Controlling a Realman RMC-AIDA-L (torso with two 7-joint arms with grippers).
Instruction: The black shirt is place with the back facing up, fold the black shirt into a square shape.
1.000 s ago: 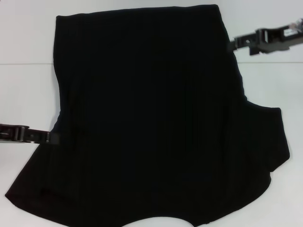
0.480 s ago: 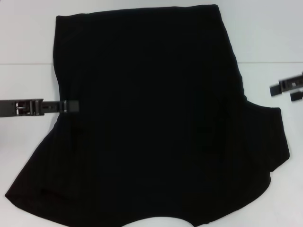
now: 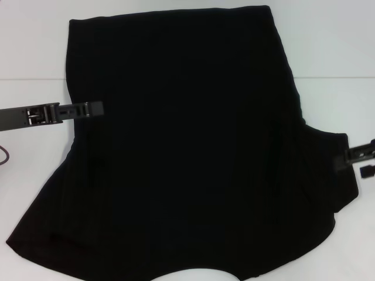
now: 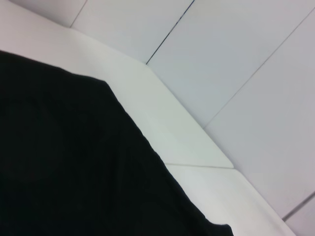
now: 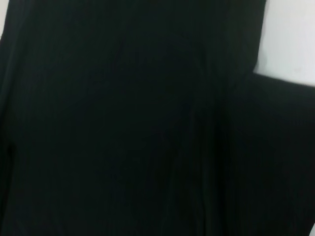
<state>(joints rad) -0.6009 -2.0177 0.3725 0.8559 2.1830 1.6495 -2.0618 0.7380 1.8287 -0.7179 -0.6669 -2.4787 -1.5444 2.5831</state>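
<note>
Head view: black shirt (image 3: pixel 187 146) flat between left gripper (image 3: pixel 96 108) and right gripper (image 3: pixel 351 161), jaws' state unclear

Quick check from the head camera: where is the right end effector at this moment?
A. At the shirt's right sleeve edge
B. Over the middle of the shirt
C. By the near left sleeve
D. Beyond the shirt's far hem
A: in the head view the right end effector sits at the outer edge of the right sleeve of the black shirt, while the left end effector reaches over the shirt's left side.
</note>
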